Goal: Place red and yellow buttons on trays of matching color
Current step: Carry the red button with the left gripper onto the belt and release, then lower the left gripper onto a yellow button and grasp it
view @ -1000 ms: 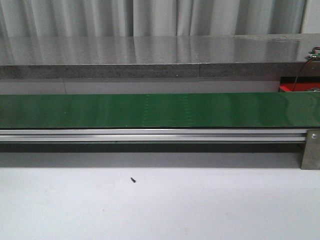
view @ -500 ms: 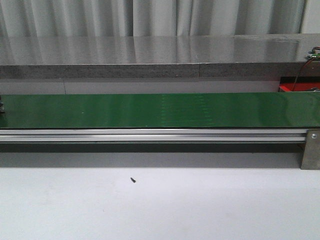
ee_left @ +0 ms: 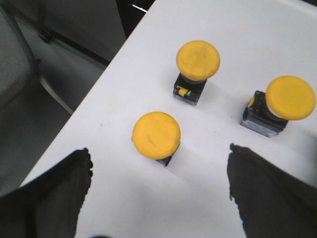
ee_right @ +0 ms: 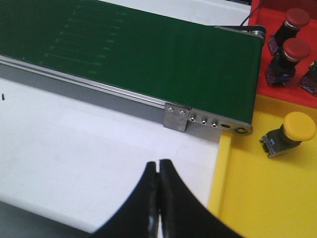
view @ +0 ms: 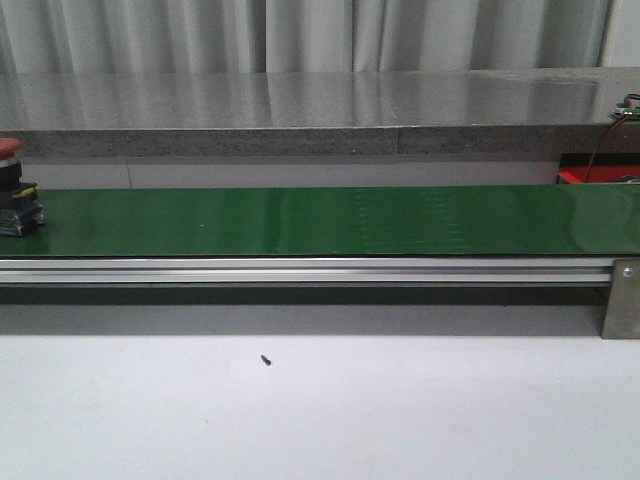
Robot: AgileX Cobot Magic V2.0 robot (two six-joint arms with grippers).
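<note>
Red button (view: pixel 14 190) entered upright on belt (view: pixel 320 220).

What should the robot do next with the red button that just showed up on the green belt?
Probably wait, then open the right gripper, whose jaws are pressed together near the belt's right end. The red-capped push button on a black body sits at the far left of the green conveyor belt, while the red tray and yellow tray lie past that right end.

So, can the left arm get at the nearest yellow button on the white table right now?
Probably yes. The left tool is open and sits just above the nearest yellow button, which stands upright on the white table. Nothing lies between them, and the two other yellow buttons stand apart from it.
</note>
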